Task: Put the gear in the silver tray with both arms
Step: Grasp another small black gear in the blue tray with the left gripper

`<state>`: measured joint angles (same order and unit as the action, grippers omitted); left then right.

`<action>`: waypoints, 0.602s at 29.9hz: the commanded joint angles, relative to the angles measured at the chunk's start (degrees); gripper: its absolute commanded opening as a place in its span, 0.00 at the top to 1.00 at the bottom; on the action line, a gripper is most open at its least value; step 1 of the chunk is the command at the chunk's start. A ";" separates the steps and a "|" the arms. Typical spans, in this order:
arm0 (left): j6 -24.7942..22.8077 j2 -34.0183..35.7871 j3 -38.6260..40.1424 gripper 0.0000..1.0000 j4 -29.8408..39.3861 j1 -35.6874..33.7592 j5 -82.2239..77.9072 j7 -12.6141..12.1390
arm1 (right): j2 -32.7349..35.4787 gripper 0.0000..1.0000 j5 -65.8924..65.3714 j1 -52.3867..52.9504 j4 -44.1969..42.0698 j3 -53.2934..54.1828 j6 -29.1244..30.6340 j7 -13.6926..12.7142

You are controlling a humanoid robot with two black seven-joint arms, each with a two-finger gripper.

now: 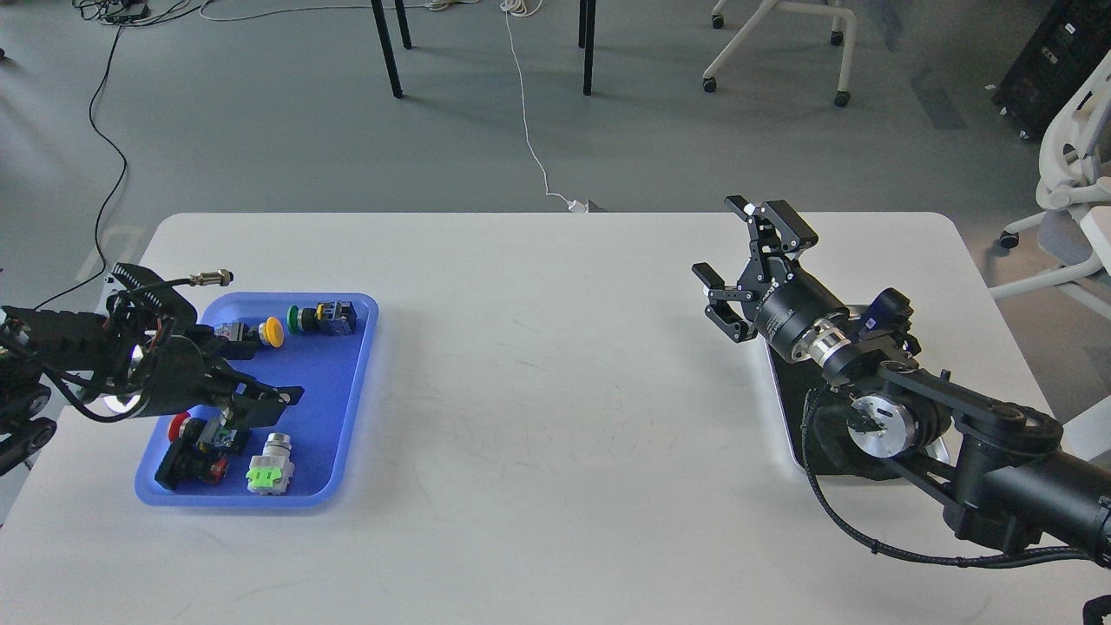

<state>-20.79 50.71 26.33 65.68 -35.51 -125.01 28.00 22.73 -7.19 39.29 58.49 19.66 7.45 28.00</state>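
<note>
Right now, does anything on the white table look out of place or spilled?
Nothing stands out. The push-button parts all lie inside the blue plastic tray; the silver metal tray sits flat, mostly hidden under the right arm.

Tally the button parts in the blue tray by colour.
Yellow cap: 1
Green cap: 1
Red cap: 1
Black with red: 1
Silver with green: 1
Total: 5; the left tool may hide more.
</note>
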 commanded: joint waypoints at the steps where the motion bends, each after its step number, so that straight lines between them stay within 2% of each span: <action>1: 0.57 -1.92 -3.56 0.22 -3.80 -2.10 0.01 0.00 | 0.21 0.02 -0.11 0.00 0.57 -0.06 0.02 0.00; 6: 0.75 -2.98 -3.92 0.30 -4.68 -2.37 0.01 0.00 | 0.39 0.02 -0.11 0.00 0.66 -0.06 0.02 0.00; 16: 0.75 -3.25 -5.68 0.30 -6.79 -2.45 0.01 0.00 | 0.39 0.02 -0.11 0.00 0.66 -0.06 0.02 0.00; 18: 0.75 -3.33 -5.68 0.33 -7.14 -2.45 0.01 0.00 | 0.39 0.02 -0.11 0.00 0.66 -0.06 0.02 0.00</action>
<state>-20.03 47.47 20.71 59.01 -37.95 -125.01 28.00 23.12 -7.30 39.29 59.16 19.59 7.47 28.00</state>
